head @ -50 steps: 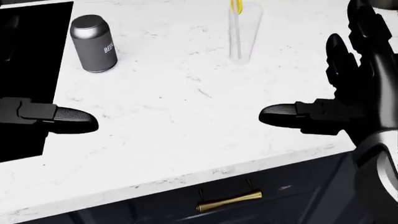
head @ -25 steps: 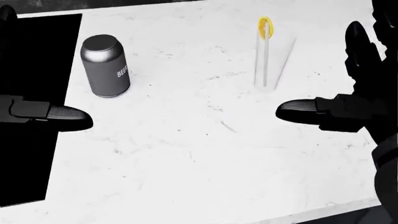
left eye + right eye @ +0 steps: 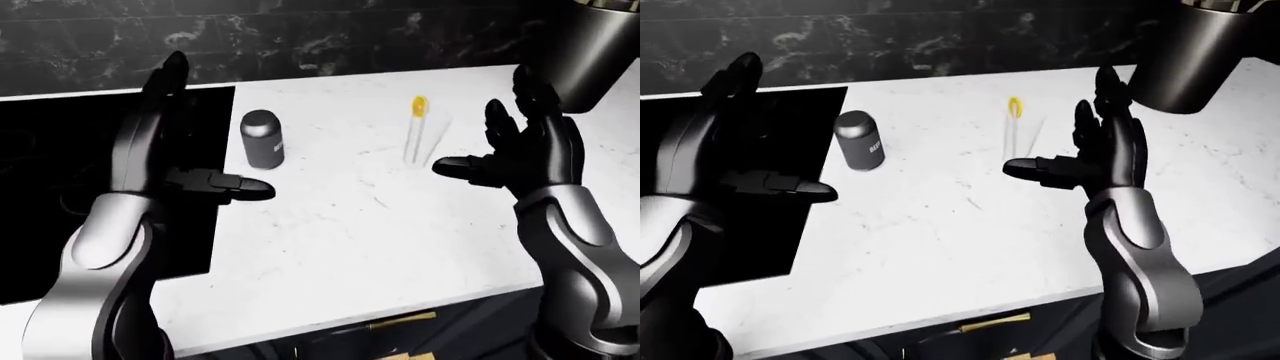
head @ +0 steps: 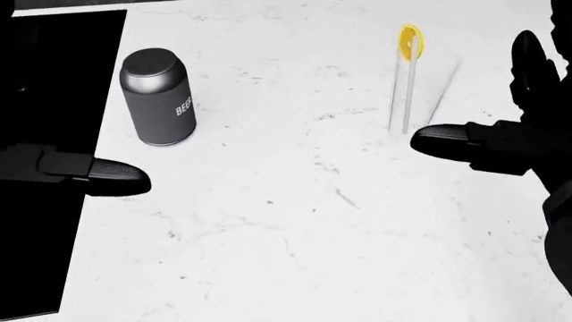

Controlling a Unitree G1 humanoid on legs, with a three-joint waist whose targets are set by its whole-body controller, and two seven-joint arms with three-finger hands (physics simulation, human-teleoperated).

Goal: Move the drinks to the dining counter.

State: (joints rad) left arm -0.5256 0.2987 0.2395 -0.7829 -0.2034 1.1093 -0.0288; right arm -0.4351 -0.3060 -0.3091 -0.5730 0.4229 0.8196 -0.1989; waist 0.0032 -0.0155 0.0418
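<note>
A grey beer can (image 4: 159, 97) stands upright on the white marble counter (image 4: 295, 228), at the upper left of the head view. A clear glass with a yellow lemon slice and straw (image 4: 413, 84) stands at the upper right. My left hand (image 3: 185, 154) hovers open to the left of the can, thumb (image 4: 112, 176) pointing right, below the can in the head view. My right hand (image 3: 510, 150) is open just right of the glass, its thumb (image 4: 447, 144) reaching toward the glass base. Neither hand touches a drink.
A black cooktop (image 3: 60, 187) is set into the counter on the left. A dark metal pot (image 3: 1185, 52) stands at the upper right. Dark marble wall (image 3: 300, 37) runs behind the counter. Dark cabinets with a brass handle (image 3: 985, 324) lie below the counter edge.
The camera has moved in over the counter, so the can and glass sit lower and larger. The counter edge and brass handle have left the head view. Both hands stay open.
</note>
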